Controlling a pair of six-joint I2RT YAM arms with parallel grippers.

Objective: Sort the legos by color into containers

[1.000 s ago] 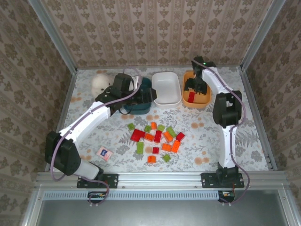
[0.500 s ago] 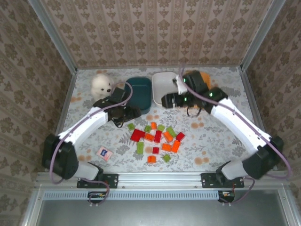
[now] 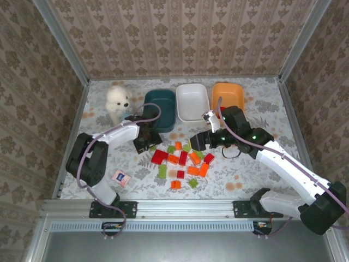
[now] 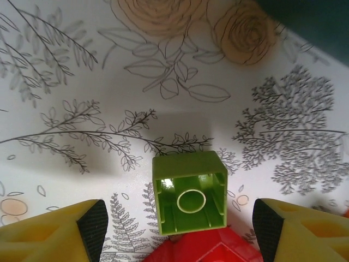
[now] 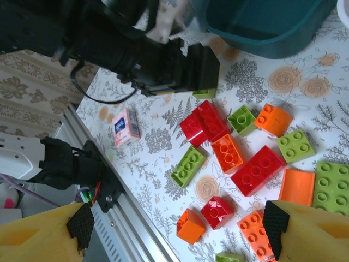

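The legos, red, orange and light green, lie scattered mid-table. My left gripper hangs at the pile's left edge. In the left wrist view it is open, its pads standing clear on either side of a light green square brick, hollow side toward the camera, that abuts a red brick. My right gripper hovers above the pile's upper right, open with nothing between its fingers; below it lie a small red brick and a green oblong brick. The containers are a teal tub, a white tub and an orange tub.
A white fluffy toy dog stands left of the teal tub. A pink-and-white card lies near the front left. A metal rail runs along the near edge, and patterned walls enclose the other three sides.
My left gripper came from the teal tub down to the pile's left edge. My right arm swung from the orange tub to above the pile.
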